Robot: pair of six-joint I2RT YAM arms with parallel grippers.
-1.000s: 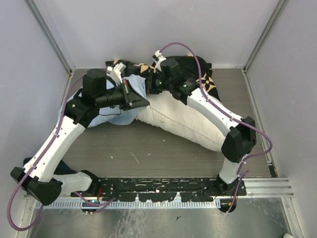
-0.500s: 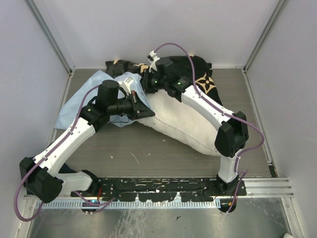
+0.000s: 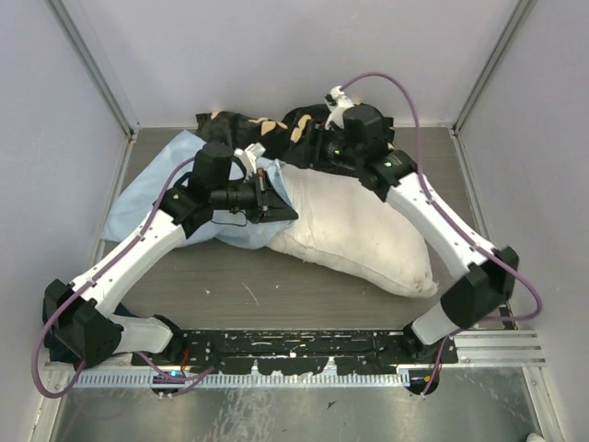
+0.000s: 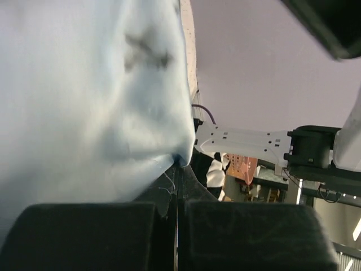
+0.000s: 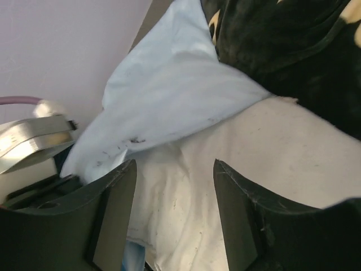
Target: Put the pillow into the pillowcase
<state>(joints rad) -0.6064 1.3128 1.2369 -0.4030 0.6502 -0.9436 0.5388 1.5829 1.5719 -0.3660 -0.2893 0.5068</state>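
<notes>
The cream-white pillow (image 3: 368, 235) lies slantwise on the table, its left end under the light blue pillowcase (image 3: 152, 193). My left gripper (image 3: 285, 214) is shut on the pillowcase's edge, held over the pillow's left end. In the left wrist view the blue pillowcase (image 4: 84, 96) hangs from the shut left gripper (image 4: 179, 166). My right gripper (image 3: 306, 157) hovers open at the pillow's far left corner. In the right wrist view the right gripper (image 5: 175, 165) is spread above the pillow (image 5: 186, 192), holding nothing, with the pillowcase (image 5: 169, 96) just beyond.
A black cloth with tan flower motifs (image 3: 258, 124) lies bunched against the back wall, partly under the right arm; the black cloth (image 5: 282, 51) also shows in the right wrist view. Grey walls (image 3: 55, 138) close in the table on three sides.
My right gripper opened, let go of the pillow and drew back to the right. My left gripper carried the pillowcase edge rightward over the pillow's end. The pillow settled lower right.
</notes>
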